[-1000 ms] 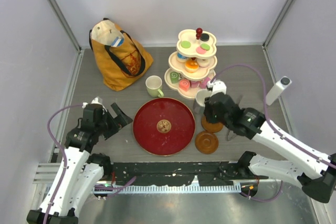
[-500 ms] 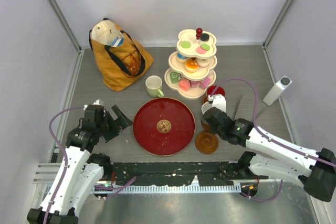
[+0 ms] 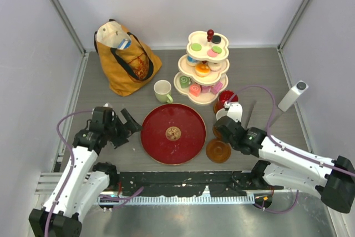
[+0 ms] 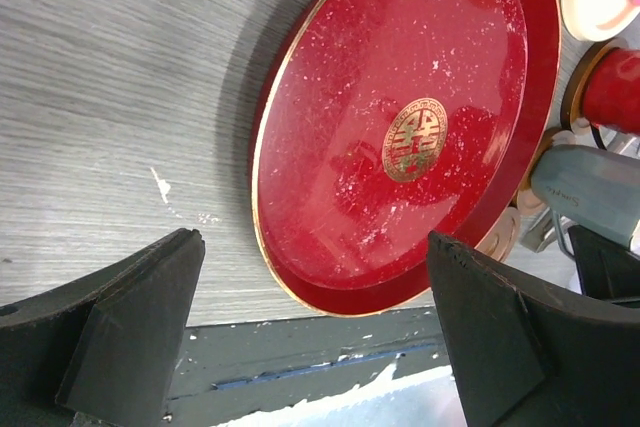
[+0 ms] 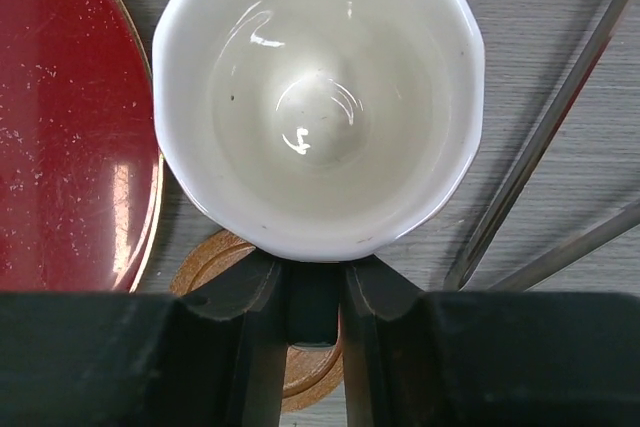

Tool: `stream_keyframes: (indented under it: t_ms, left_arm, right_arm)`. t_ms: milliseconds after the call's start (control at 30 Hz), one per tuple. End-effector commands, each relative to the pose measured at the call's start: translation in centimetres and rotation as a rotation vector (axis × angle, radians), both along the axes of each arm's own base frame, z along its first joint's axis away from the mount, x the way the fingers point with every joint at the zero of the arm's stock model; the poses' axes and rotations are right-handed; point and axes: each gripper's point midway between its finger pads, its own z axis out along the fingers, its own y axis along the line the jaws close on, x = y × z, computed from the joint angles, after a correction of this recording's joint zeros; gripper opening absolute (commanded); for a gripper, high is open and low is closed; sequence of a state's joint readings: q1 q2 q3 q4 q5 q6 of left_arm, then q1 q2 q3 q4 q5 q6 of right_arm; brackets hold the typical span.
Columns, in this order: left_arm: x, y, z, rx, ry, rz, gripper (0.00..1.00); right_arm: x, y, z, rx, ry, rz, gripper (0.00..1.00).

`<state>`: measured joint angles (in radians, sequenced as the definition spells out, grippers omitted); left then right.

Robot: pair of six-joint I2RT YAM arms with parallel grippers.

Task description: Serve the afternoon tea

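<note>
My right gripper (image 5: 313,297) is opening around the handle of the grey-blue mug (image 5: 318,107), which is white inside and upright over a brown coaster (image 5: 312,387). In the top view that mug (image 3: 229,114) sits just right of the red tray (image 3: 173,133), with my right gripper (image 3: 228,122) on its near side. The red mug (image 3: 226,99) stands just behind it. A pale green mug (image 3: 162,90) stands behind the tray. Pastries fill the tiered stand (image 3: 202,67). My left gripper (image 3: 125,126) is open at the tray's left edge (image 4: 270,147), holding nothing.
A mustard-yellow tote bag (image 3: 125,56) slumps at the back left. A second brown coaster (image 3: 218,150) lies near the tray's right front. A white stick-shaped device (image 3: 294,95) leans at the right wall. A thin dark rod (image 3: 250,112) lies right of the mugs.
My right gripper has carried the grey-blue mug from beside the stand toward the near side, uncovering the red mug. The left gripper has shifted slightly toward the tray.
</note>
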<state>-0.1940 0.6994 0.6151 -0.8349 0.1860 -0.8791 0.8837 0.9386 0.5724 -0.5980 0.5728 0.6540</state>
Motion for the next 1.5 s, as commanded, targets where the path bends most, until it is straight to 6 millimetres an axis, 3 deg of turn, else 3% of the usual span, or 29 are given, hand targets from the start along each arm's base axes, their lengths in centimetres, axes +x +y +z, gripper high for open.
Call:
stream_keyframes:
  t_ms: [0,233,367,467,500,633,700,833,933,1200,1467]
  left_arm:
    - [2.6,-1.3,2.7,-0.062,-0.080,-0.023,1.00]
    - [5.4,-2.2,3.8,-0.087,-0.119,-0.034,1.00]
    - [7.4,-2.8,4.3,-0.082,-0.144,-0.080,1.00]
    - [9.3,-3.2,5.1,-0.024,-0.202,-0.167,1.00]
    - [10.0,-3.0,5.3,0.007,-0.215,-0.175,1.00]
    - [13.1,-2.6,5.8,0.070,-0.225,-0.165,1.00]
    - [14.7,-3.4,6.5,0.064,-0.245,-0.200,1.00]
    - [17.9,-5.0,7.9,0.063,-0.290,-0.280,1.00]
    - [20.0,-5.8,7.6,0.136,-0.254,-0.270,1.00]
    - [24.1,-7.2,2.8,0.415,-0.073,-0.245,1.00]
    - [25.8,-9.8,1.4,0.452,-0.049,-0.253,1.00]
  right_arm:
    - [0.7,-0.4,1.4,0.048,-0.071,-0.063,0.35]
    - [-0.1,0.1,2.3,0.111,-0.068,-0.024,0.67]
    - [-0.3,0.6,3.8,0.140,-0.082,0.022,0.74]
    - [-0.3,0.4,6.0,0.151,-0.120,0.047,0.77]
    - [-0.3,0.3,6.3,0.149,-0.121,0.052,0.82]
    - [-0.7,0.7,8.3,0.190,-0.159,0.117,0.84]
    - [-0.8,1.0,8.9,0.196,-0.185,0.163,0.84]
    - [-0.9,1.3,9.1,0.196,-0.198,0.205,0.84]
    - [-0.7,1.1,9.3,0.188,-0.204,0.196,0.84]
    - [-0.4,1.6,10.0,0.199,-0.231,0.217,0.85]
    - [-0.3,1.6,9.9,0.195,-0.240,0.219,0.85]
